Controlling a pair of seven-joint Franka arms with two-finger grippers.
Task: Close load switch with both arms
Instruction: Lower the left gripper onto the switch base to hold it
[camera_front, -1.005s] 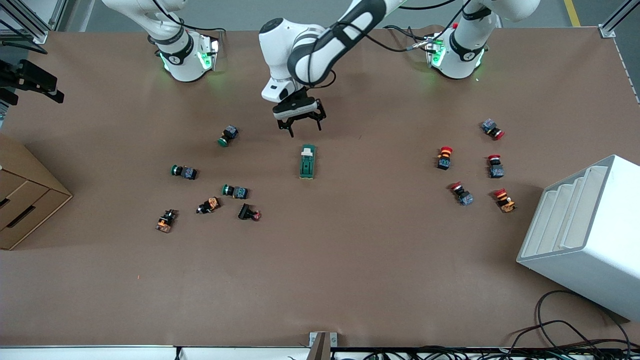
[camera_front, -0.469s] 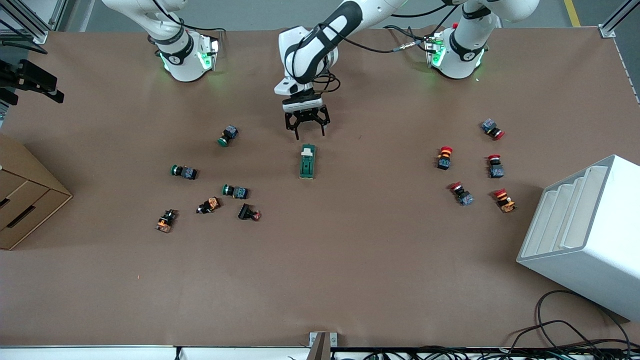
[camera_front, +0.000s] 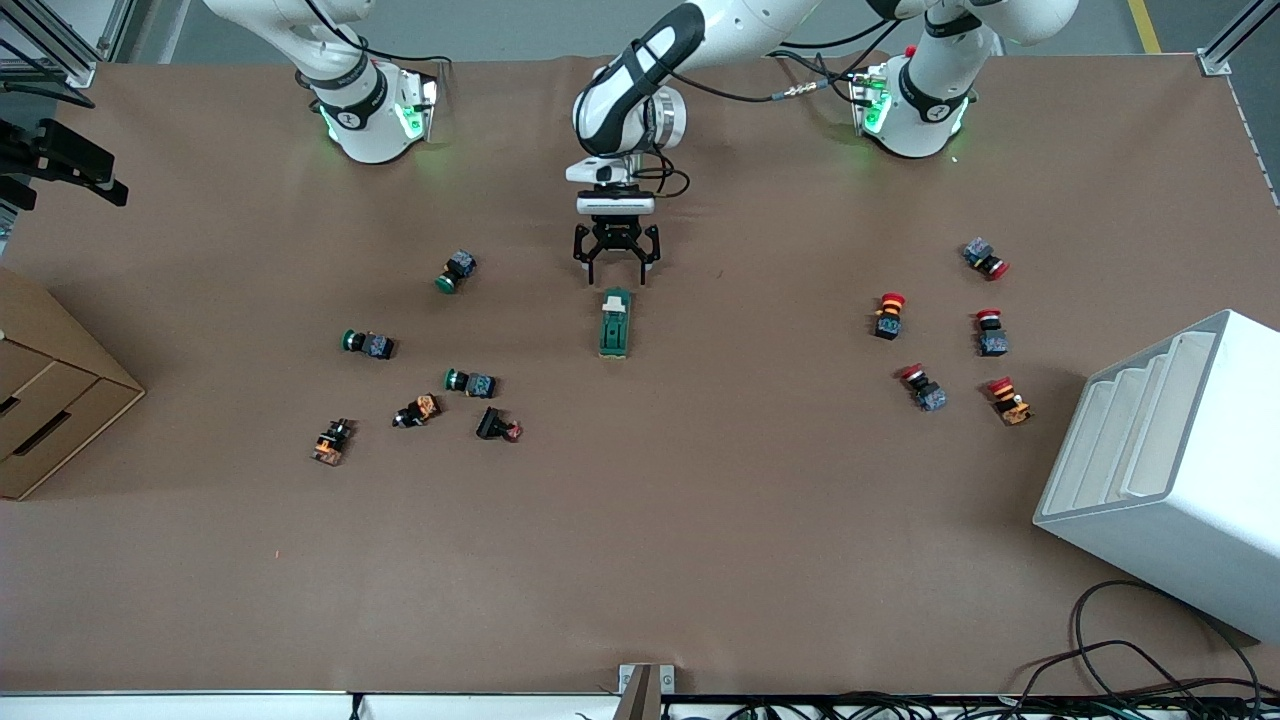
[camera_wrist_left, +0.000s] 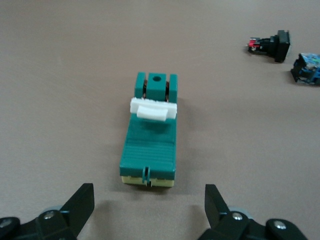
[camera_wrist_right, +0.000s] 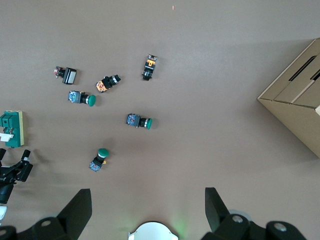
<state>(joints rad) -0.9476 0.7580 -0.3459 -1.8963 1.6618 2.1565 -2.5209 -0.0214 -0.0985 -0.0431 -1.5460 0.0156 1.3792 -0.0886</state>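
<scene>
The load switch (camera_front: 615, 324) is a dark green block with a white piece across it, lying mid-table. In the left wrist view it (camera_wrist_left: 149, 145) lies lengthwise ahead of the jaws, white piece (camera_wrist_left: 152, 109) on top. My left gripper (camera_front: 616, 278) is open, low over the table just off the switch's end toward the bases. Its fingers (camera_wrist_left: 80, 202) stand wider than the switch and do not touch it. My right gripper (camera_wrist_right: 147, 210) is open and empty, high over its own base, waiting. From there the switch (camera_wrist_right: 11, 129) shows at the view's edge.
Several green and orange push-buttons (camera_front: 470, 382) lie toward the right arm's end, and several red ones (camera_front: 888, 315) toward the left arm's end. A cardboard box (camera_front: 50, 400) and a white rack (camera_front: 1170, 470) stand at the table's two ends.
The left gripper has squared up with the switch and come down closer to its end. The switch has not moved.
</scene>
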